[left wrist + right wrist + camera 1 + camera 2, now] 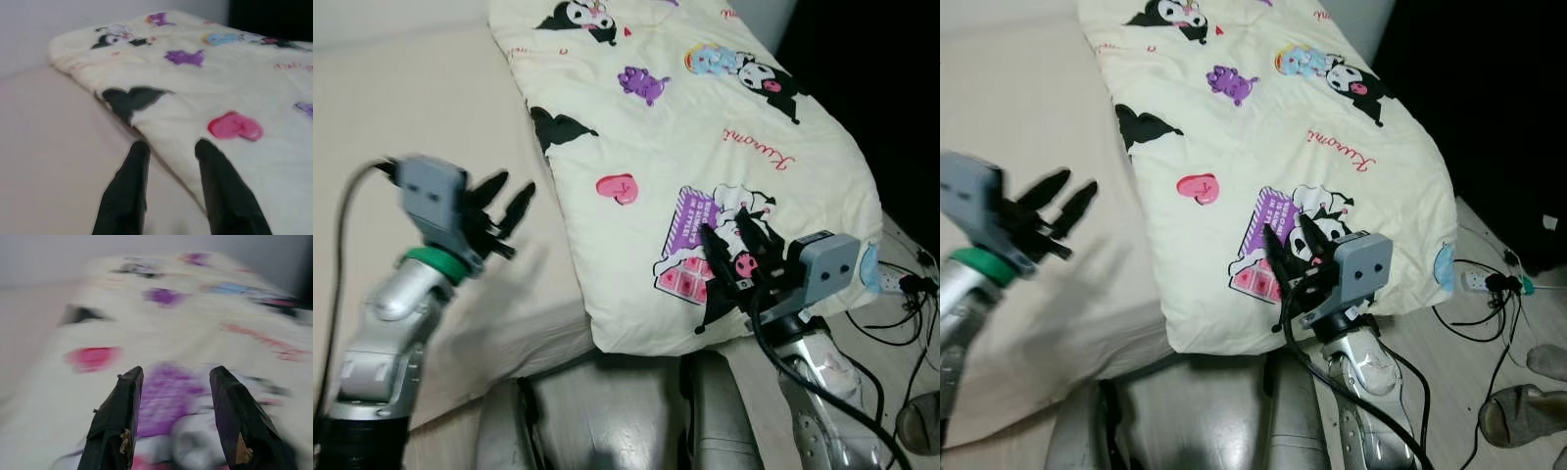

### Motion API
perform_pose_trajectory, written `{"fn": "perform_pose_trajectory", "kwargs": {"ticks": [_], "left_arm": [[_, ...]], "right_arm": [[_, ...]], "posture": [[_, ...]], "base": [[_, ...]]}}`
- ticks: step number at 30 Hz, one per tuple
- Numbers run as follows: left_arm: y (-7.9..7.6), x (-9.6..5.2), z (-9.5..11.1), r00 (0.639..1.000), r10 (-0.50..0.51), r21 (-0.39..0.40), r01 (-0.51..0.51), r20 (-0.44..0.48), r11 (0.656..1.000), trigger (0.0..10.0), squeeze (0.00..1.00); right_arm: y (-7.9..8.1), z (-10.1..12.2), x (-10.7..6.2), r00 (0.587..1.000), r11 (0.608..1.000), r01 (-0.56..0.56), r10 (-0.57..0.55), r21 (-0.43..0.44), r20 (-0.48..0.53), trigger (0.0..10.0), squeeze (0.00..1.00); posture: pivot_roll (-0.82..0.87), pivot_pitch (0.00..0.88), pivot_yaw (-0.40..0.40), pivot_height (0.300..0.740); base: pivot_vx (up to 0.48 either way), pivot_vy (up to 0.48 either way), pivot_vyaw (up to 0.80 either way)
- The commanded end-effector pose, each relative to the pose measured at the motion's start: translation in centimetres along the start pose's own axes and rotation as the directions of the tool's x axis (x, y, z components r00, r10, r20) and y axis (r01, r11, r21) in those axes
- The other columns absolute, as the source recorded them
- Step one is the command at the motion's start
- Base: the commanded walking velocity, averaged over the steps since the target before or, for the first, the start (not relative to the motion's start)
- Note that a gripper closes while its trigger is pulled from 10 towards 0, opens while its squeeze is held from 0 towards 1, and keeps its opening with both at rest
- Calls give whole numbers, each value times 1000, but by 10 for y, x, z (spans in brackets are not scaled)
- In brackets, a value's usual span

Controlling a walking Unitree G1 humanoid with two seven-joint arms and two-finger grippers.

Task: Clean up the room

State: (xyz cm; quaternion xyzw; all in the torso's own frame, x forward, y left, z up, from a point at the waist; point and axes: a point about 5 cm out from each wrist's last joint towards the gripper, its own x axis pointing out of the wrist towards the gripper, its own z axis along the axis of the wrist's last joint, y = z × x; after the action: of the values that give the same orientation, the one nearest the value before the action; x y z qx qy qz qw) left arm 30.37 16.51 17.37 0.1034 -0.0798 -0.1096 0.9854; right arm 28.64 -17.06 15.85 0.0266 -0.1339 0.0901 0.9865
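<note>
- Cream cartoon-print quilt (695, 166) is seen folded along the bed's (401, 127) right side, from 12 to 5 o'clock.
- Right gripper (729, 250) is held above the near corner, fingers parted, empty.
- Left gripper (504, 208) is poised at 9 o'clock, fingers spread, empty.
- A secure hold on the near edge is judged best made where the fold is thickest.

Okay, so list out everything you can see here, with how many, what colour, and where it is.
Blanket: one, cream with cartoon prints, folded on the right half of the bed.
Bed sheet: one, beige, bare on the left side.
Power strip: one, white, on the floor to the right.
Cables: several, black, on the floor by the power strip.
Slippers: two, grey, on the floor at lower right.
Left gripper: one, black fingers open, above the sheet beside the blanket's edge.
Right gripper: one, black fingers open, over the blanket's near corner.
</note>
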Motion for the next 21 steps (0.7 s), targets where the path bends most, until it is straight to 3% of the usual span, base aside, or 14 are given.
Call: {"fn": "perform_pose_trajectory", "kwargs": {"ticks": [1,5,10,21], "left_arm": [[-12,-3,-18,999,-7,58,10,-46,998,10000,0],[-27,3,-25,997,29,-4,-29,-73,1000,10000,0],[-52,13,-11,999,12,-88,-16,-47,996,10000,0],[-51,15,-14,999,38,-54,-39,-18,998,10000,0]], "right_arm": [[-11,-8,-4,997,998,70,-70,-4,-21,10000,0],[-16,-24,-3,992,995,95,-95,3,-81,10000,0],[-3,-43,-3,987,999,45,-46,-9,-153,10000,0],[12,-52,2,989,1000,-3,5,15,-147,10000,0]], "posture": [[-131,71,29,550],[-128,49,15,559],[-108,22,-3,579],[-93,19,-1,608]], "base": [[0,0,0],[0,0,0],[0,0,0],[0,0,0]]}}
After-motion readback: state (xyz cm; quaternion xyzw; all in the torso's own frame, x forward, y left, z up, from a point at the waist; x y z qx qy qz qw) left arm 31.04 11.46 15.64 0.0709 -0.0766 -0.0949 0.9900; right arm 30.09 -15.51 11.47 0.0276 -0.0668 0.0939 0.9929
